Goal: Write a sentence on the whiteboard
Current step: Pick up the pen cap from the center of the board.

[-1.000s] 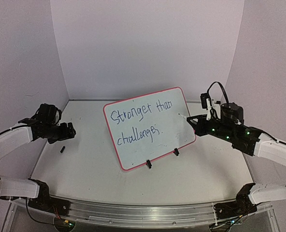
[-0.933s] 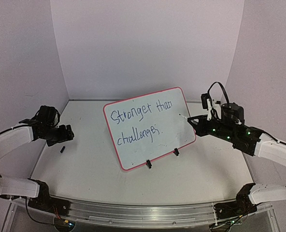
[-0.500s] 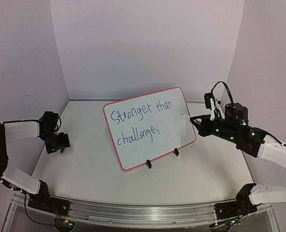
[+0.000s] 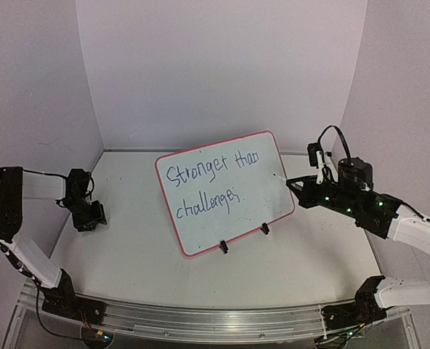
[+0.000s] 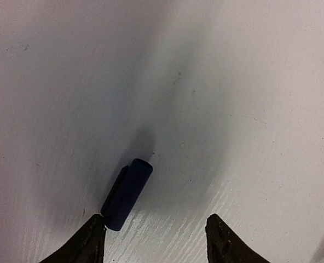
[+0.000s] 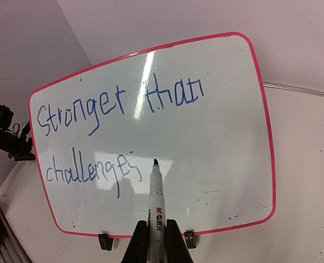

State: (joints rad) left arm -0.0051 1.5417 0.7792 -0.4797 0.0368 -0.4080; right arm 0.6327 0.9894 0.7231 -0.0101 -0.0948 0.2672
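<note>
Two lines of blue handwriting make up the sentence, with "Stronger than" above and "challenges" below, the lower word ending in a small mark. It covers the upper and left part of the whiteboard, leaving the right and lower area bare apart from a few faint smudges. The whiteboard stands propped on two black clip feet near the middle of the table, its pink rim whole all the way round.

A white marker with a dark tip points at the board just to the right of the last letters of "challenges". Whether the tip touches the surface cannot be told. The right gripper is clamped on the marker's barrel, its fingers pressed against both sides, and it reaches in from the board's right side.

Well apart from the board, at the left edge of the table, the left gripper points down at the surface with its jaws apart and nothing between them. A dark blue cap lies on the table there, its near end just beside one fingertip and its body angled away from the gripper.
</note>
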